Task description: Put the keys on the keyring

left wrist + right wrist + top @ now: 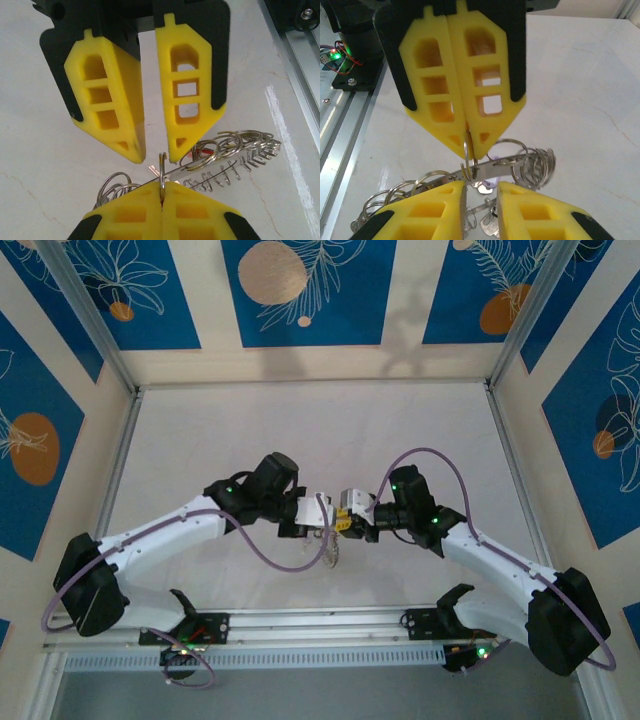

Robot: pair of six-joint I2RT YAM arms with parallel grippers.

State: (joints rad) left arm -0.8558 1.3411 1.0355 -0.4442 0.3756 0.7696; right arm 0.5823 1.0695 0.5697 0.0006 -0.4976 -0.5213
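The keyring (517, 163) is a flat grey metal band fringed with small silvery split rings (239, 142), held above the table between both grippers. My left gripper (162, 194) is shut on one small split ring that sits upright on the band; the same gripper (469, 143) comes down from the top of the right wrist view. My right gripper (481, 194) is open, its fingers both on the same side of the band, touching nothing. A lilac-headed key (488, 183) and a pale key (489, 226) hang under the band. The red tag (204, 152) peeks out behind the rings. From above, the keyring (330, 552) dangles below both grippers.
The white marbled tabletop (300, 430) lies below. An aluminium rail (320, 625) with the arm bases runs along the near edge, and it shows again as the rail (300, 60) and the rail (340, 135). Blue patterned walls enclose the table.
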